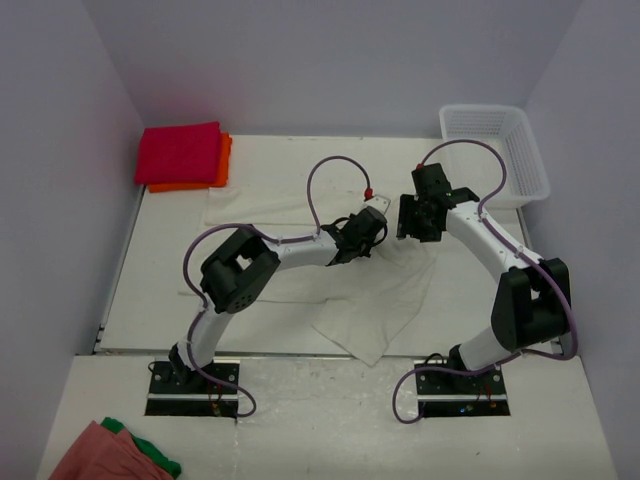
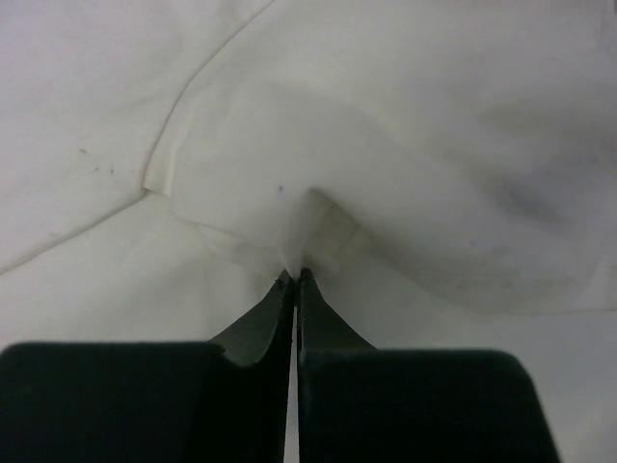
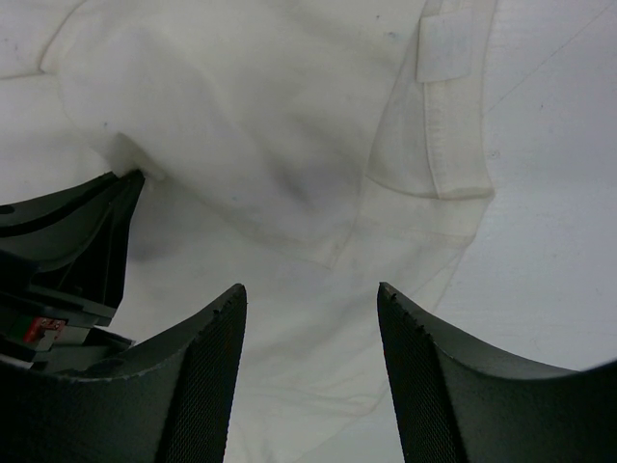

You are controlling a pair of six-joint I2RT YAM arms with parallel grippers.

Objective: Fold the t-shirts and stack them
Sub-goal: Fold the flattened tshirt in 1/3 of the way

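Cream-white cotton fills your wrist views: the cream-white t-shirt lies wrinkled mid-table, and your left gripper has its fingers clamped on a pinched ridge of it. Your right gripper hovers over the same shirt, fingers apart. The magenta-red t-shirt sits folded on the orange t-shirt in the far-left corner.

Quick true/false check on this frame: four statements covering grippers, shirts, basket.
1. The left gripper is shut on the cream-white t-shirt. True.
2. The right gripper grips that shirt too. False: its jaws stand open over it.
3. The magenta t-shirt lies on the orange t-shirt. True.
4. A folded shirt lies in the white basket. False: no shirt shows in it.
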